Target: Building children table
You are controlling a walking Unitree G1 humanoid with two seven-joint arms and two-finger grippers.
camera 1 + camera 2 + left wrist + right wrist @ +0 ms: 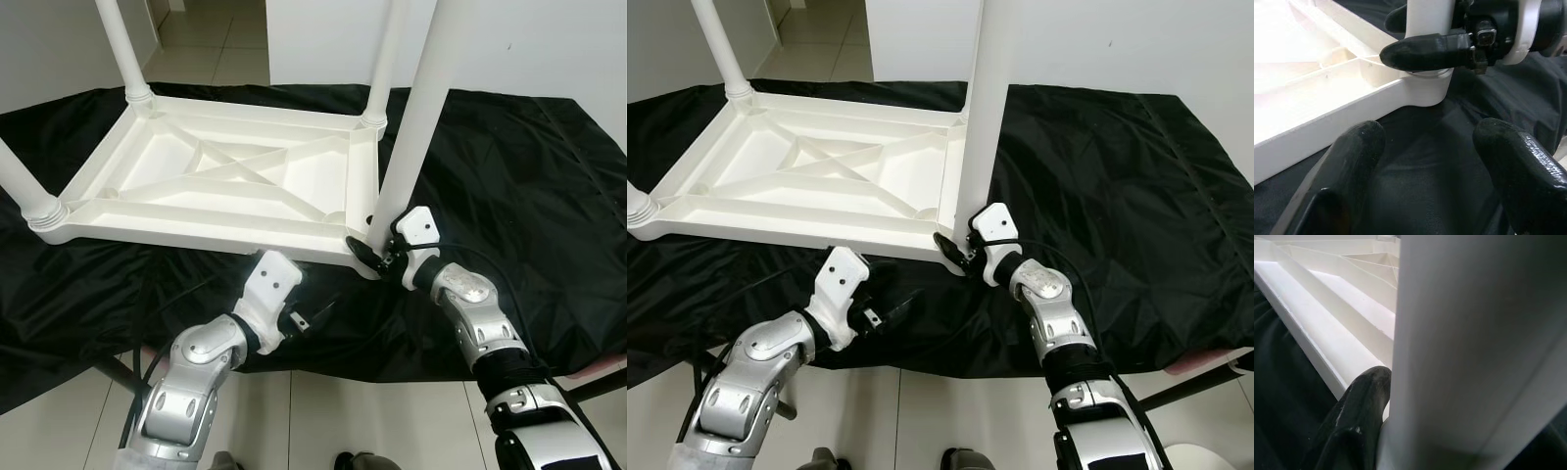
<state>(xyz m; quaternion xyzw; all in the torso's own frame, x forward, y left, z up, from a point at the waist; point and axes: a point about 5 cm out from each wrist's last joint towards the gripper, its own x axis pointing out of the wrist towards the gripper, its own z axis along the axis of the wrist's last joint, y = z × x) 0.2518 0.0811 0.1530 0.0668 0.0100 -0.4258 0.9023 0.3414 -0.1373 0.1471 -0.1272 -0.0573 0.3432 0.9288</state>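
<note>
Black cloth (509, 157) covers the desk carrying the inverted tabletop (216, 181); three legs stand seated, the right gripper (384, 253) clamps the fourth leg (416, 117) at its socket, left gripper (312, 320) fingers wide, idle.

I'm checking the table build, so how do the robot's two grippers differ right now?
The right gripper is shut on the near-right table leg at its base; the left gripper is open, holding nothing. The right one touches the upturned tabletop corner; the left one hovers over the black cloth. Both have black fingers.
</note>
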